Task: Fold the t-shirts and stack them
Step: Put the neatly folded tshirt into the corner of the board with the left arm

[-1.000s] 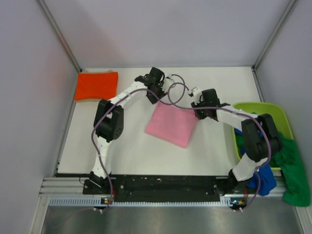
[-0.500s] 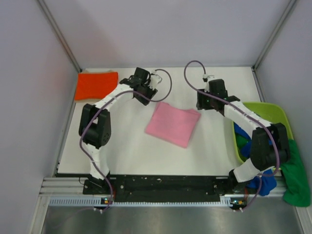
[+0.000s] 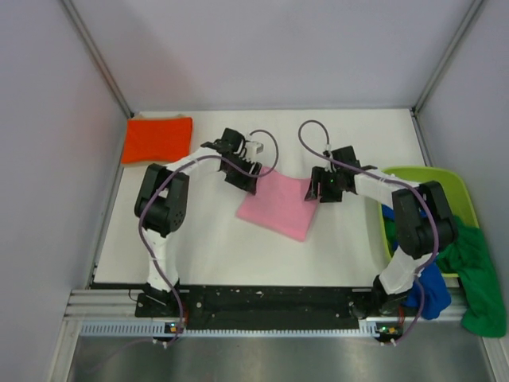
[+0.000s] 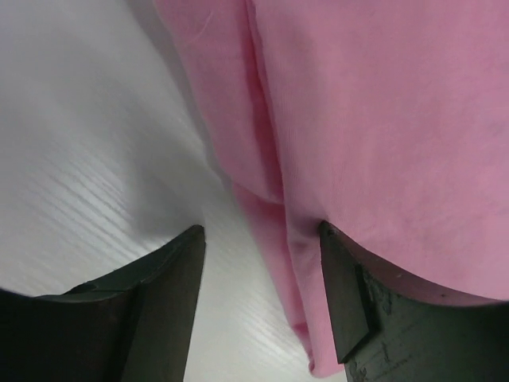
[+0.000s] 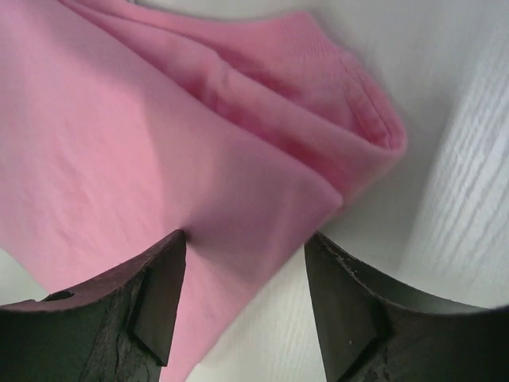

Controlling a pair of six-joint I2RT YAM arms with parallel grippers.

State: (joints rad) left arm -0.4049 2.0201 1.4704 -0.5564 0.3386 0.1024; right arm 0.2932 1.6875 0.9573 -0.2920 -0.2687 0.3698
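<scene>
A folded light pink t-shirt (image 3: 280,204) lies mid-table. My left gripper (image 3: 245,178) is open at its upper left corner; in the left wrist view one finger rests on the pink cloth (image 4: 374,119) and the other on the bare table. My right gripper (image 3: 315,189) is open at its upper right corner; the right wrist view shows the pink folded edge (image 5: 223,151) between the spread fingers. A folded orange-red t-shirt (image 3: 157,139) lies at the far left corner. Royal blue (image 3: 429,290) and dark green (image 3: 477,274) shirts spill over the tub at the right.
A lime-green plastic tub (image 3: 433,179) stands at the table's right edge. Metal frame posts and grey walls enclose the white table (image 3: 199,239). Purple cables loop above both wrists.
Both grippers spread away from the pink shirt, then came down: the left to its upper left corner, the right to its upper right corner. The shirt stayed flat.
</scene>
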